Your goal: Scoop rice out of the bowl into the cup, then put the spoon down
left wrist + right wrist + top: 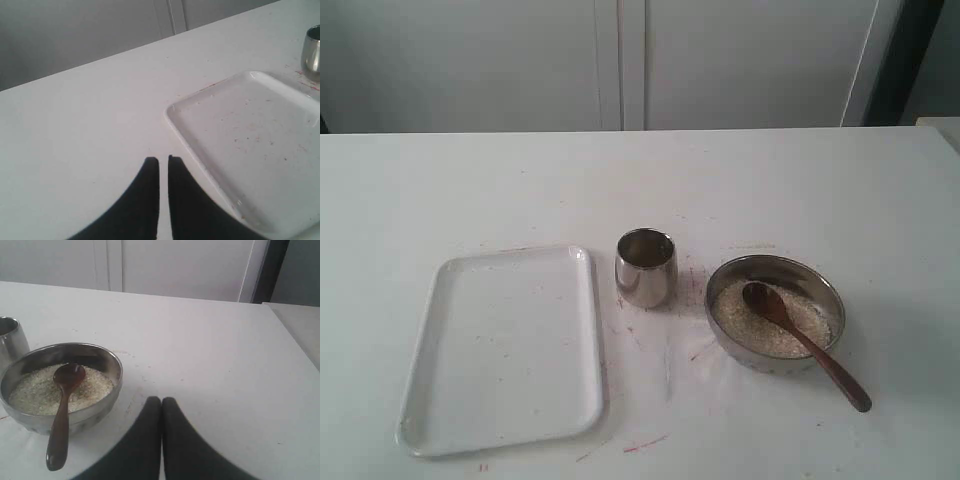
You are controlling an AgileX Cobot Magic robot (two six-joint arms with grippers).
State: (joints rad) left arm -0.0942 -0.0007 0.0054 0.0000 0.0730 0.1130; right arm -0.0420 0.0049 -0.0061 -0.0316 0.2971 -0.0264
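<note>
We judge the scooping not yet begun: the spoon (805,343) rests in the rice (740,310) of the bowl (825,285), at three o'clock from the cup (646,268), while our right gripper (161,402) is pinched together and empty and our left gripper (163,161) is narrowed to a slit.
</note>
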